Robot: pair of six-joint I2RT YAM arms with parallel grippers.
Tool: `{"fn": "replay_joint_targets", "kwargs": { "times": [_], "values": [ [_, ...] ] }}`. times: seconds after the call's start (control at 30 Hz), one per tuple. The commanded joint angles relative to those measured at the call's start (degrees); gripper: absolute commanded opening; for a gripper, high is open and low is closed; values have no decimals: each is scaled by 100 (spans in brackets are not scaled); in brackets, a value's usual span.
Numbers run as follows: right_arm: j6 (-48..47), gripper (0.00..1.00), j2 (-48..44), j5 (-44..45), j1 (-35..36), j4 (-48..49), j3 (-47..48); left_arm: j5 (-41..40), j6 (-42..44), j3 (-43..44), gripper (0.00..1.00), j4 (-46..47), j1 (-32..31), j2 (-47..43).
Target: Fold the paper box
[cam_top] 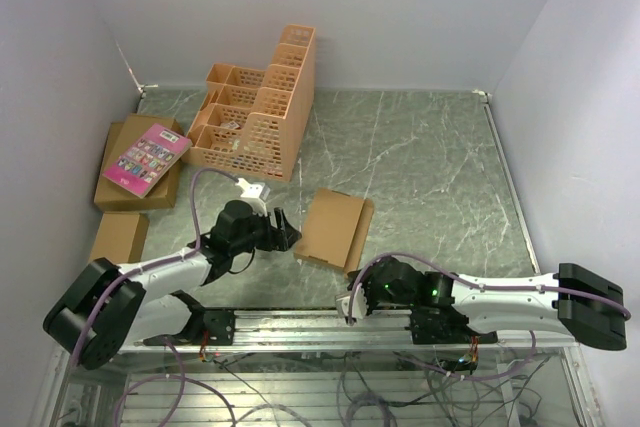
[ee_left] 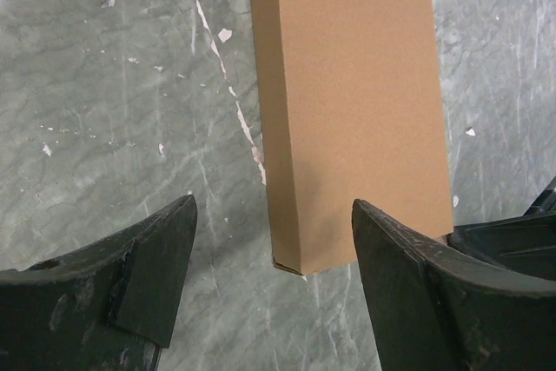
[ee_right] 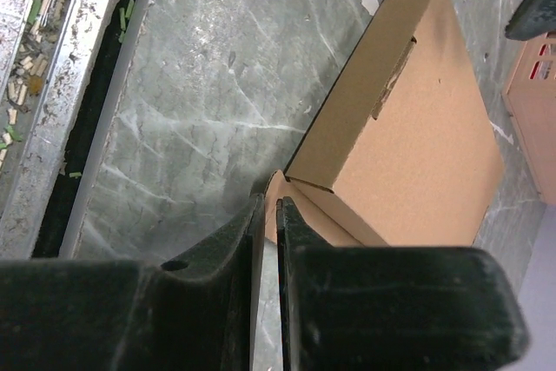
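so the paper box [cam_top: 335,227] is lying flat on the green-grey marbled table [cam_top: 430,167], roughly in the middle, a bit in front of the orange lattice crate [cam_top: 260,112] but clearly apart from it. It looks like a shallow brown rectangle with its top panel down. From the right wrist cam you can see a slot cut in the side wall and a small flap sticking out at the near corner. The left gripper [cam_top: 284,231] sits just off the box's left edge with its jaws spread wide and nothing in them. In its own wrist view the near end of the box shows between and just ahead of the two fingers [ee_left: 148,275], and neither one is touching cardboard as far as I can see. The right gripper [ee_right: 271,202] is down low by the near right corner, jaws squeezed to a thin slit. That flap's tip is right at the fingertips, but honestly I can't tell if it's pinched or just sitting behind them. Off to the left there's a pink book [cam_top: 147,159] on top of a closed brown carton [cam_top: 125,192], with a smaller carton [cam_top: 118,237] nearer the arms.
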Motion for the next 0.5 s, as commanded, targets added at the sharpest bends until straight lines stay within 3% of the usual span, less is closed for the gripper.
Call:
{"fn": "replay_joint_targets", "kwargs": {
  "times": [0.0,0.4,0.47],
  "values": [
    [184,10,-88,148,2,48,162,116,171,101,82,287,35,141],
    [400,10,-70,-4,-167,-169,288,189,216,145,81,348,35,280],
    [360,14,-89,-177,-157,-269,286,186,212,129,82,345,35,239]
  ]
}}
